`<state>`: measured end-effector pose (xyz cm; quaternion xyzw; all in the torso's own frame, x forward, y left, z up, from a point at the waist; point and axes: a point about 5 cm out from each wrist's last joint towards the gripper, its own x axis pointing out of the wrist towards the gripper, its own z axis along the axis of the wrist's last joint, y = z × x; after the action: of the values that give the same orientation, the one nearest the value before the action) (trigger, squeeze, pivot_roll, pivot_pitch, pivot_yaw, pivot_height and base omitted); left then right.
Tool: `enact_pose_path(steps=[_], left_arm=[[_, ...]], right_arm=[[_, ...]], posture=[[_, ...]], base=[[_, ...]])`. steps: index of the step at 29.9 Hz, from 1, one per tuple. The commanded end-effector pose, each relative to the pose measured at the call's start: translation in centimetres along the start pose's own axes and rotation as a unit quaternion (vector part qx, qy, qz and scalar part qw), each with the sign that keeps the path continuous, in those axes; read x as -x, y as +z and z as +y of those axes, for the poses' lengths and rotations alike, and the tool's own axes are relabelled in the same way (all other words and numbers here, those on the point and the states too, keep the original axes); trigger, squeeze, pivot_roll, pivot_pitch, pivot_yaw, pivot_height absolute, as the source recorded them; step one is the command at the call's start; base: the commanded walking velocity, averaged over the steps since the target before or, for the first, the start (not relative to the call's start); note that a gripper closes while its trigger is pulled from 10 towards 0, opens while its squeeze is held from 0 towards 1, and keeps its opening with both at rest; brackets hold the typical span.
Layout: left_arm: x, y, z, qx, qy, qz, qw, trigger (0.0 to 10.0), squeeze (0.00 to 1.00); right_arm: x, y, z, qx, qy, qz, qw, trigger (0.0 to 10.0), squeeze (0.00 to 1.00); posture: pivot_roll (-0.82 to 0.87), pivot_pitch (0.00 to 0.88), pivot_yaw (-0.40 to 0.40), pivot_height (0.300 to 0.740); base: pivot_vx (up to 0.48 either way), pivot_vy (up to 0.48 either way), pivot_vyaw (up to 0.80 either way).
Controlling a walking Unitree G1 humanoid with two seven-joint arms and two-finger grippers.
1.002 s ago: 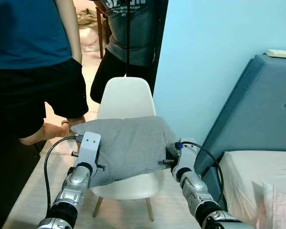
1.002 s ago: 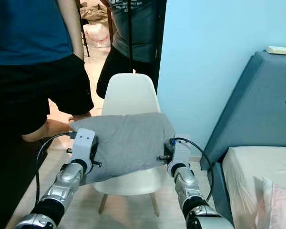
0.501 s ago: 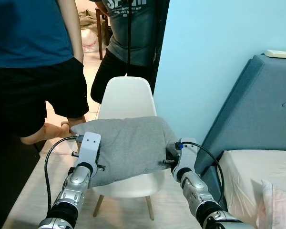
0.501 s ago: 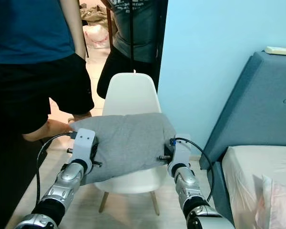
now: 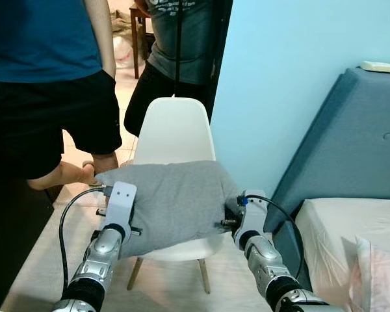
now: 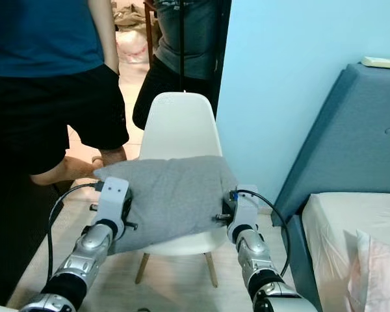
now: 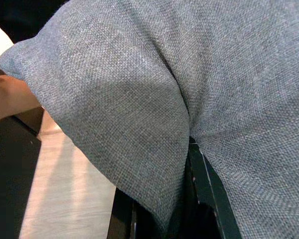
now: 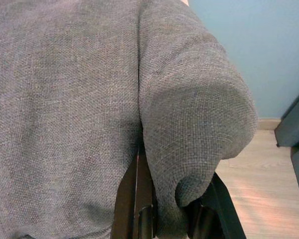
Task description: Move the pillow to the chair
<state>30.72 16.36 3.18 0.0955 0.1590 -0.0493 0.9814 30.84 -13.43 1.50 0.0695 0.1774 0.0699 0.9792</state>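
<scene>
Standing at far left: person in blue shirt, one leg close to the load. Pinching left end of grey pillow with left gripper, fabric bunching between black fingers. Holding pillow in the air, in front of and above seat of white chair, apparently not resting on it yet. Pinching right end with right gripper. Carry mostly done; lowering onto seat and letting go remaining. Bed at right.

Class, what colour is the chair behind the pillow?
White; the chair shows best in the right eye view.
</scene>
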Motion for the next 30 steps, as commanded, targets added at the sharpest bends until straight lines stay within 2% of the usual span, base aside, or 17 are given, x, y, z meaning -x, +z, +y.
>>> enact_pose_path(steps=[1,5,30], left_arm=[[-0.21,0.99,-0.85,-0.007,-0.015,-0.021,1.0,10.0,0.0],[-0.23,1.11,-0.77,-0.008,-0.014,-0.022,1.0,10.0,0.0],[-0.11,1.04,-0.64,-0.015,-0.022,-0.018,0.999,10.0,0.0]], right_arm=[[-0.17,0.37,0.84,0.012,0.021,-0.012,1.0,10.0,0.0],[-0.18,0.34,0.91,0.014,0.023,-0.011,1.0,10.0,0.0],[0.04,-0.04,0.57,0.012,0.012,-0.007,1.0,10.0,0.0]], posture=[[0.11,0.0,-0.054,0.65],[0.11,0.0,-0.055,0.635],[0.11,0.0,-0.039,0.635]], base=[[0.0,0.0,0.0],[0.0,0.0,0.0],[0.0,0.0,0.0]])
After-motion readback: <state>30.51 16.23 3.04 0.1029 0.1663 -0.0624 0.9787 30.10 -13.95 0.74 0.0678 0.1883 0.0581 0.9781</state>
